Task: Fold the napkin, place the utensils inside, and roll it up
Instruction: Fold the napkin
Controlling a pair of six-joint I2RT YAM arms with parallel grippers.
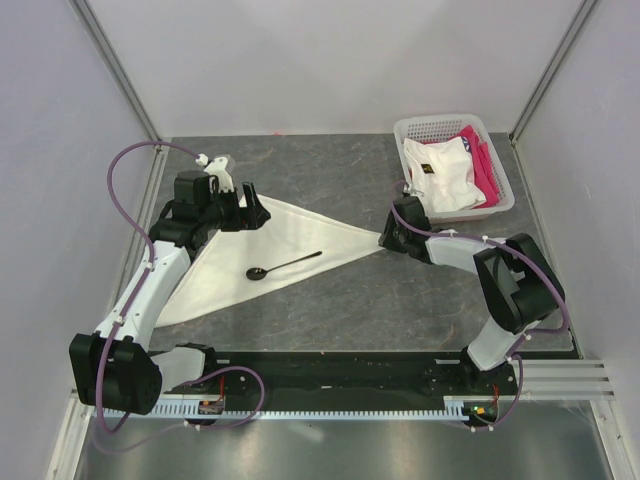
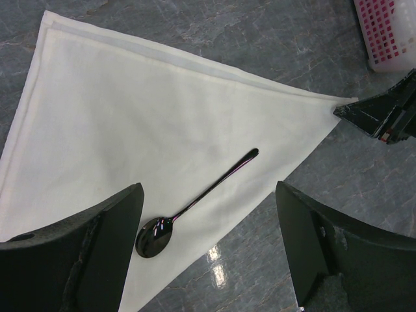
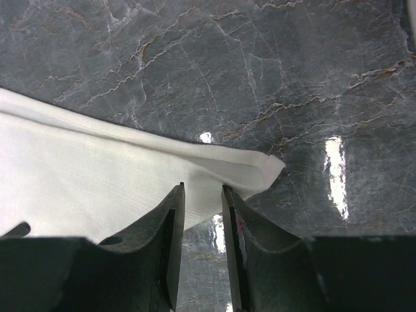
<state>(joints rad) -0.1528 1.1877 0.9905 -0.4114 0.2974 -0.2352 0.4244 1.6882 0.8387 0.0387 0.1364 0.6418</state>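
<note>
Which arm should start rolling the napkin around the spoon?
Probably right: the right gripper sits at the tip of the napkin, jaws nearly closed. The left gripper hovers wide open, holding nothing.

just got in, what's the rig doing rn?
The napkin lies folded into a triangle on the table, with the black spoon resting on it. The right pincer sits low at the napkin's right tip, jaws narrowly apart at its edge. The left pincer hangs wide open above the napkin's far corner, holding nothing. No rolling yet.
</note>
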